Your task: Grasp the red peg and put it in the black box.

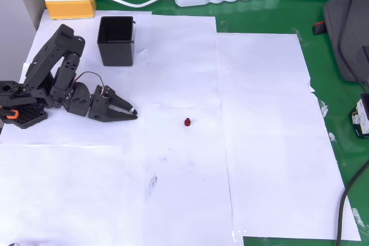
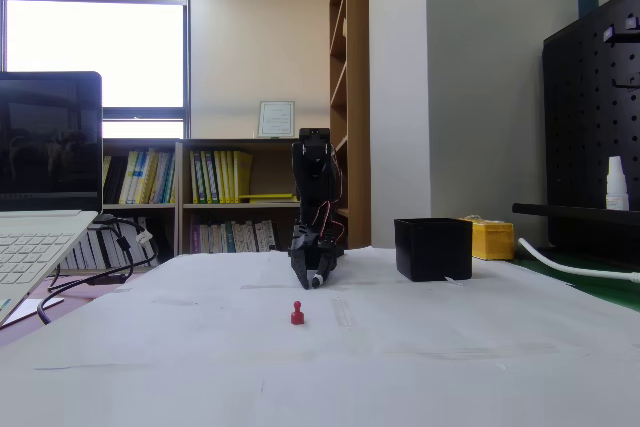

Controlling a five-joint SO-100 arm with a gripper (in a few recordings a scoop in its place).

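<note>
A: Overhead view, starting at the left. What is cut off or hard to read?

B: The arm's base [image 1: 16, 110] runs off the left edge, with an orange part showing there. The gripper [image 1: 131, 112] lies low over the white paper [image 1: 259, 142], fingers pointing right. The tips seem to meet in one point with no gap that I can see, so clenched on nothing. In the fixed view the gripper [image 2: 314, 278] points at the camera, and its jaws are too small and dark to read.

A: Next to the right?

B: The black box [image 1: 116, 40] stands on the paper, above and just right of the arm in the overhead view. Square, straight tall walls, open top. Its inside is dark, so I cannot tell its contents. A yellow box [image 1: 70, 2] sits off its upper left. In the fixed view the black box [image 2: 433, 248] half hides the yellow box [image 2: 491, 239].

A: And the peg?

B: The red peg [image 1: 187, 122] is tiny, dark red and stubby. It is alone on the paper, right of the gripper tips, apart from them, and well apart from the box. In the fixed view the red peg [image 2: 297, 314] stands upright, with a rounder head over a wider foot. Finer detail is too small to make out.
</note>
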